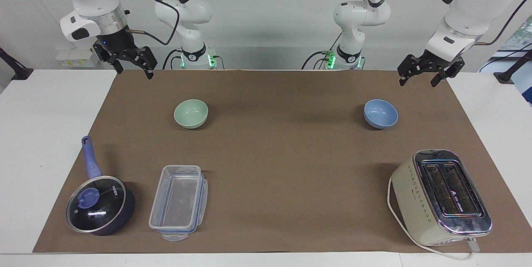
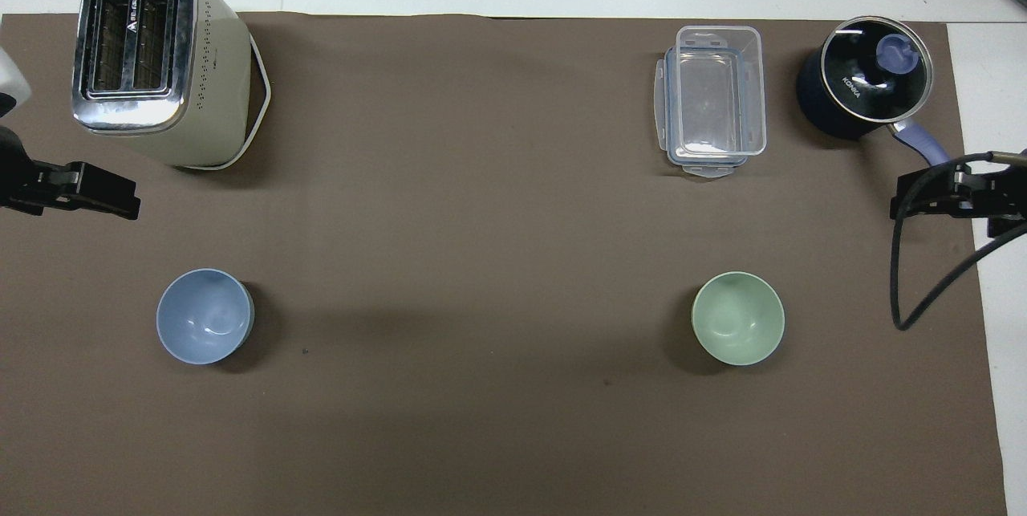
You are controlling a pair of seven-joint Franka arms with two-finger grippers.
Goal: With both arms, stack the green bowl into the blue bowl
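Note:
The green bowl [image 1: 191, 113] [image 2: 738, 318] stands upright on the brown mat, toward the right arm's end of the table. The blue bowl [image 1: 380, 113] [image 2: 204, 315] stands upright toward the left arm's end, equally near the robots. The two bowls are far apart and both are empty. My right gripper [image 1: 134, 72] [image 2: 939, 199] hangs open in the air over the mat's edge, off to the side of the green bowl. My left gripper [image 1: 417, 81] [image 2: 96, 191] hangs open over the mat's corner near the blue bowl. Neither gripper touches anything.
A cream toaster [image 1: 440, 196] [image 2: 160, 58] stands farther from the robots than the blue bowl. A clear plastic container [image 1: 178, 202] [image 2: 714, 99] and a dark blue lidded saucepan [image 1: 99, 209] [image 2: 866, 83] lie farther out than the green bowl. A cable [image 2: 923, 275] loops off the right wrist.

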